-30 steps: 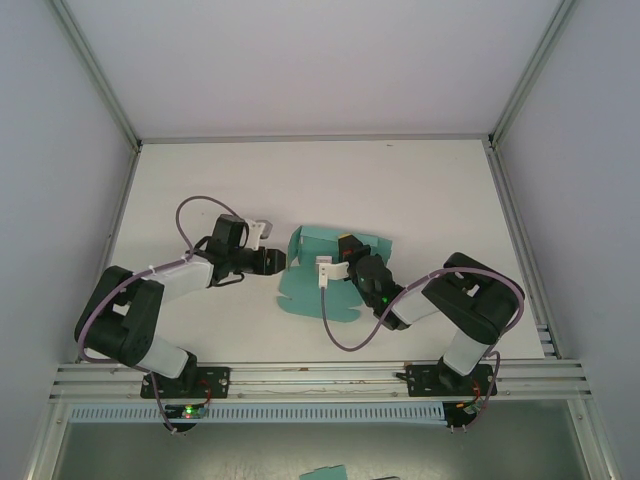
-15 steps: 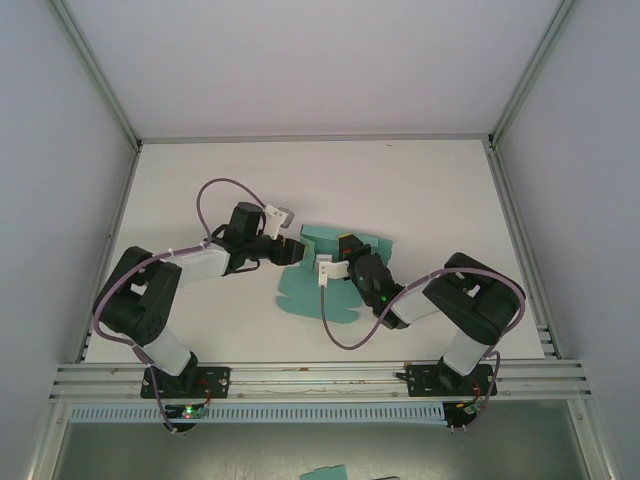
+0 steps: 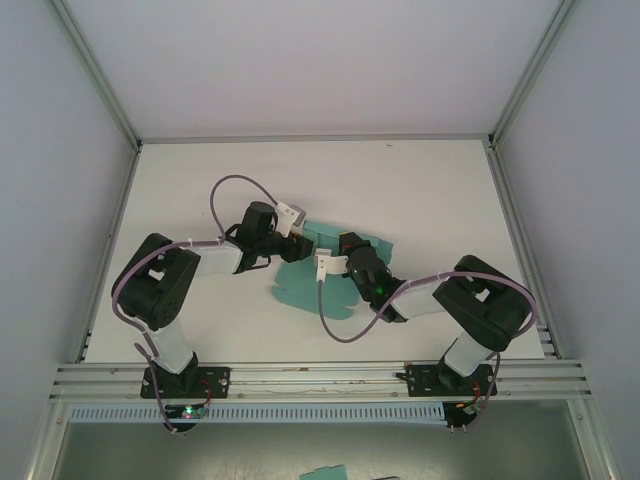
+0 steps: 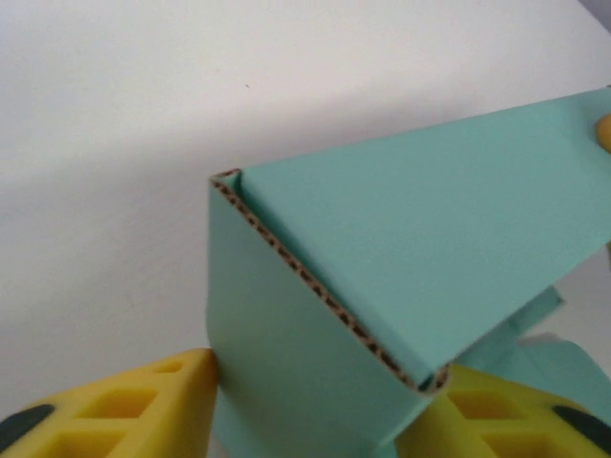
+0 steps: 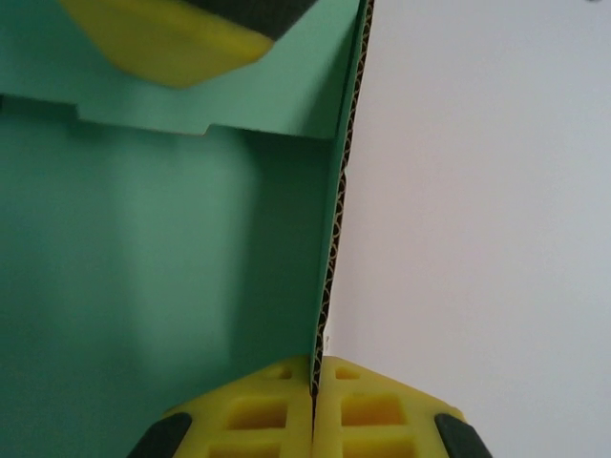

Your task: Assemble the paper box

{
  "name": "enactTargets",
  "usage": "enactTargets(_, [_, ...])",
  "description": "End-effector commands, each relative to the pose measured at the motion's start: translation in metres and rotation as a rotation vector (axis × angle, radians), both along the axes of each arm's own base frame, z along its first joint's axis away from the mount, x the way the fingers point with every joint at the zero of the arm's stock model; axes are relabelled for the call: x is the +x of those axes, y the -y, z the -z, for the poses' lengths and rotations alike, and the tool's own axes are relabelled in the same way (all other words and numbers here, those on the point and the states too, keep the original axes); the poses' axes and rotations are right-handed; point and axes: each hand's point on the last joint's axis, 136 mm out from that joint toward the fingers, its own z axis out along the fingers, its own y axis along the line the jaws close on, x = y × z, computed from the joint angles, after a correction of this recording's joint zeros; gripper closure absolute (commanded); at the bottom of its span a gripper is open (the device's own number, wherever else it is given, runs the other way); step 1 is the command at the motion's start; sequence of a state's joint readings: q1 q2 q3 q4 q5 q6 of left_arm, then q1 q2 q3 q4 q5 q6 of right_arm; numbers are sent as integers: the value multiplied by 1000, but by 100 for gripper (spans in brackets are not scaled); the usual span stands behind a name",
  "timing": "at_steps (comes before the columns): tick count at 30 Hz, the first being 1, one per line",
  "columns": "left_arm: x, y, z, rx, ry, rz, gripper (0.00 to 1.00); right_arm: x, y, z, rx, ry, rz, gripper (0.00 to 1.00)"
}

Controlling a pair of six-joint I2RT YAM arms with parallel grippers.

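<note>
The teal-green paper box [image 3: 300, 290] lies partly folded at mid-table, with its far flaps raised. My left gripper [image 3: 300, 246] reaches it from the left. In the left wrist view a folded wall of the paper box [image 4: 410, 258] fills the gap of the left gripper [image 4: 320, 386], and both yellow fingers [image 4: 124, 410] touch it. My right gripper [image 3: 340, 243] comes in from the right. It is shut [image 5: 313, 367] on the edge of an upright wall of the paper box [image 5: 143, 258]. One finger of the left gripper [image 5: 162, 33] shows at the top of the right wrist view.
The white table [image 3: 420, 190] is walled on three sides by grey panels and metal posts. A metal rail [image 3: 320, 375] runs along the near edge over both arm bases. Purple cables loop above each arm. A teal scrap [image 3: 322, 472] lies below the table front.
My left arm has swung right from beside the box onto its left raised flap, and its jaws are still about half open around it. The right gripper has kept its grip and stayed in place.
</note>
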State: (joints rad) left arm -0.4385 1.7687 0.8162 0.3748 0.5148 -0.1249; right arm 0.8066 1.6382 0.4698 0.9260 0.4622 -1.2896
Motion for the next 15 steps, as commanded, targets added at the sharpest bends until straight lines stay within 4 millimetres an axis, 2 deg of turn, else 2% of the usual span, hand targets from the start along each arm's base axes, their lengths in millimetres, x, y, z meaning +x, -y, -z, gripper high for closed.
enactTargets(1, [18, 9, -11, -1, 102, -11, 66, -27, -10, 50, -85, -193, -105, 100])
enactTargets(3, [28, 3, -11, 36, 132, -69, 85, -26, -10, 49, -82, -193, -98, 100])
enactTargets(6, [41, -9, -4, 113, 165, -172, 89, -26, -10, 47, -64, -211, -91, 100])
enactTargets(9, [52, -28, 2, 198, 182, -319, 100, -28, -11, 45, -21, -250, -67, 100])
enactTargets(15, [58, -64, 23, 398, 190, -578, 100, -30, -10, 46, 32, -303, 3, 100])
